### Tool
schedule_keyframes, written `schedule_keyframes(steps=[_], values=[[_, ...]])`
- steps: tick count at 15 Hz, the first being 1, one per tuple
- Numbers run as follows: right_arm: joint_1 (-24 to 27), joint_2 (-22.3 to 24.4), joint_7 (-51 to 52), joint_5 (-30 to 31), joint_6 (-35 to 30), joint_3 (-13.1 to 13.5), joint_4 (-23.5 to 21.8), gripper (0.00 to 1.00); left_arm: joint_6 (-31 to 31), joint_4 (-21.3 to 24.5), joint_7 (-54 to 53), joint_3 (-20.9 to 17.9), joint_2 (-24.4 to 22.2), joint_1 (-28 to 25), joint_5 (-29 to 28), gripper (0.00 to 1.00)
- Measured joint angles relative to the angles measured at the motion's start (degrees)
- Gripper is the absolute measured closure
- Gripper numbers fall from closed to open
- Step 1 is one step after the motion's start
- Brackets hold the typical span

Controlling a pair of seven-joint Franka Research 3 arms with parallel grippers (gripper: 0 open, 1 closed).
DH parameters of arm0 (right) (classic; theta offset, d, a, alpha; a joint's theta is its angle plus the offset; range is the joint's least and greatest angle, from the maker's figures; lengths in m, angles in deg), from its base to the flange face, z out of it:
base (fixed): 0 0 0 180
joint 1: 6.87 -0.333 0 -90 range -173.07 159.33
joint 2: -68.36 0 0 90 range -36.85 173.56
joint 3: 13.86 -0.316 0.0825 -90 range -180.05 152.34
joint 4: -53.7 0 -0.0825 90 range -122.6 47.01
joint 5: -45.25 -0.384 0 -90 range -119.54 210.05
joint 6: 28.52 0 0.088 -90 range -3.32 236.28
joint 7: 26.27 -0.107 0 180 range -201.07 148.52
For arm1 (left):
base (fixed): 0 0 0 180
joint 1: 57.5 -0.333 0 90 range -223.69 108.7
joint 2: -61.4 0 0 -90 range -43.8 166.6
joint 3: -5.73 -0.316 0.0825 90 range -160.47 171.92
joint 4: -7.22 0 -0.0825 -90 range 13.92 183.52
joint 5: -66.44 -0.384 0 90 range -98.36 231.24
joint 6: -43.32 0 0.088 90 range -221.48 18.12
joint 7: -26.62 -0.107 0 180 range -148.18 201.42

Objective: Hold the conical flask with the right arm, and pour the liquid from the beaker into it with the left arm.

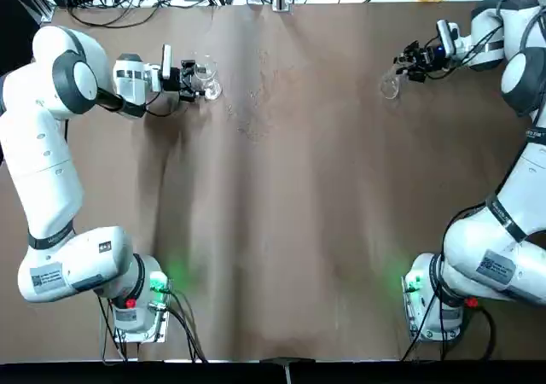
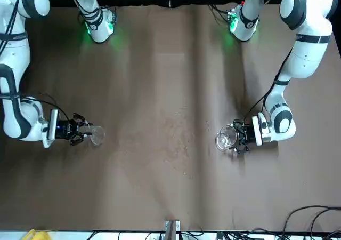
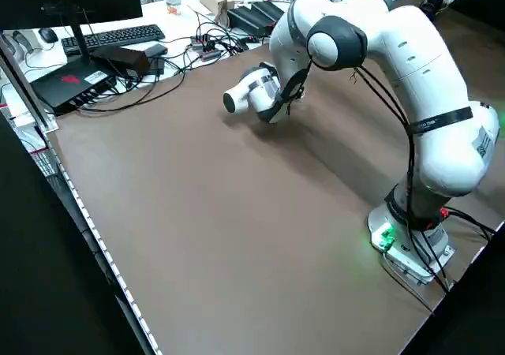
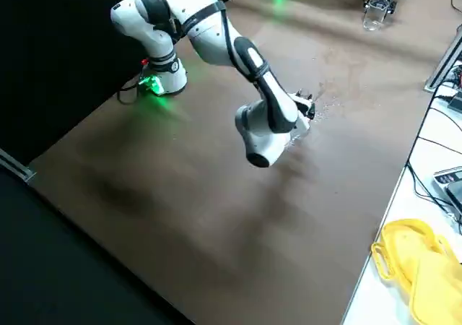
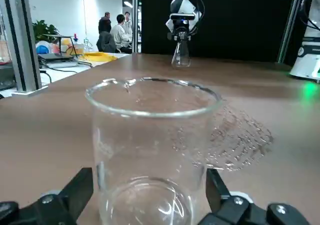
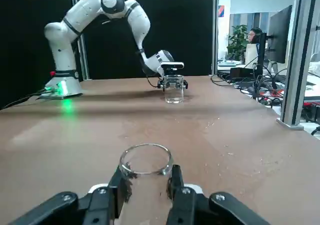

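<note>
Top view: left gripper [image 1: 189, 80] at the far left of the table [image 1: 290, 230], beaker [image 1: 211, 85] at its fingertips; right gripper [image 1: 404, 68] at the far right with the flask [image 1: 390, 86]. Vessels well apart. Front view: same wide gap, neither mouth over the other. Left side view: vessels hidden. Right side view: beaker upright; flask mostly hidden by the arm. Left wrist view: two fingers open on opposite sides of the beaker; droplets [image 5: 242, 141] on the table. Liquid level in the beaker: cannot tell. Right wrist view: fingers pinch the flask at its neck, mouth up. Judged step: only the flask gripped, lining up for the pour. Next: grip the beaker, bring beaker rim over flask mouth, then tilt slowly; the narrow mouth makes spilling likely.
</note>
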Motion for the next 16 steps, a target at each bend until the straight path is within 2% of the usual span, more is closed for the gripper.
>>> schedule_keyframes(steps=[8,13,16], values=[[-10.87,6.72,-0.18,-10.53,10.88,-0.19,-10.63,0.61,-0.31,-0.07,-1.90,0.01,0.07,2.79,4.65,0.00],[-15.75,7.86,-0.18,-16.83,15.19,-0.18,-13.48,0.61,-0.31,0.06,-4.50,-0.10,0.28,2.79,4.65,0.01],[-19.85,7.87,-0.18,-23.42,17.63,-0.20,-14.04,0.61,-0.33,0.13,-4.98,-0.09,0.62,3.03,6.01,0.00]])
